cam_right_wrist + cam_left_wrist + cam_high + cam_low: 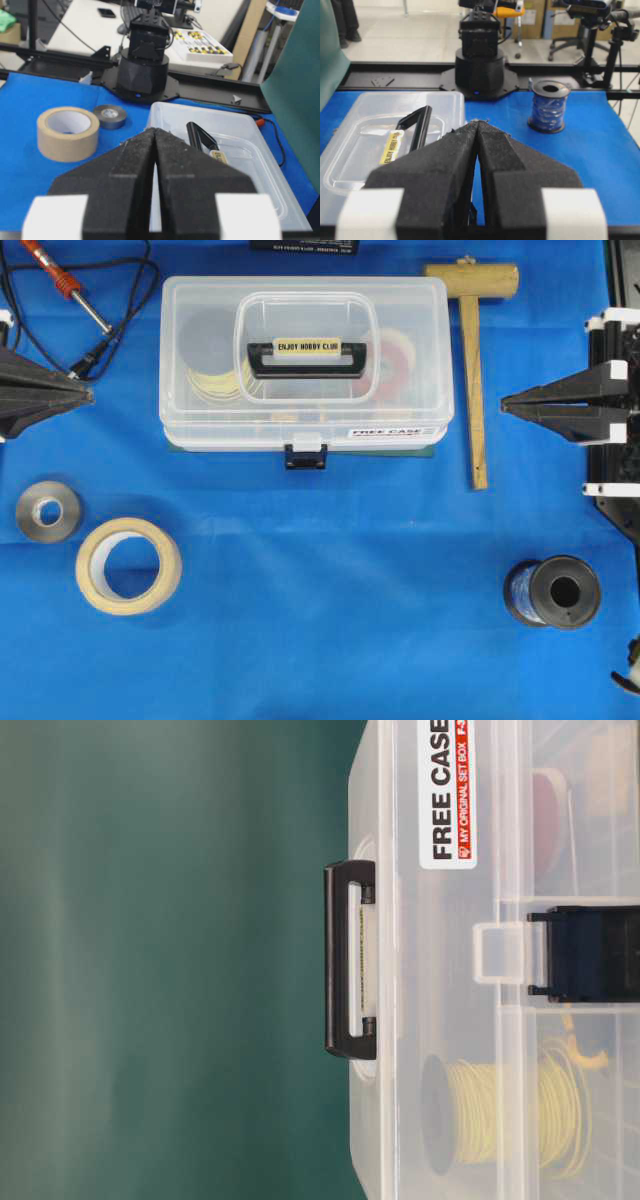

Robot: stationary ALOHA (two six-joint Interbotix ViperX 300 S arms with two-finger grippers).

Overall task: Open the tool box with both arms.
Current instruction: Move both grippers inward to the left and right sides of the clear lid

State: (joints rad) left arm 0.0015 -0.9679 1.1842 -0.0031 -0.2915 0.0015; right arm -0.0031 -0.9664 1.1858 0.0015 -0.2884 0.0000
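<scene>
The clear plastic tool box (200, 350) sits closed at the back middle of the blue table, with its black handle (307, 358) raised from the lid and its dark-blue latch (306, 455) at the front. It also shows in the table-level view (440, 1020), the left wrist view (355, 150) and the right wrist view (235, 135). My left gripper (88, 394) is shut and empty, well left of the box. My right gripper (505, 406) is shut and empty, right of the box. Both tips point at the box; neither touches it.
A wooden mallet (474, 380) lies between the box and my right gripper. A beige tape roll (128, 565) and a grey tape roll (48, 510) lie at the front left. A blue wire spool (552, 592) stands at the front right. A soldering iron (60, 275) with cable is at the back left.
</scene>
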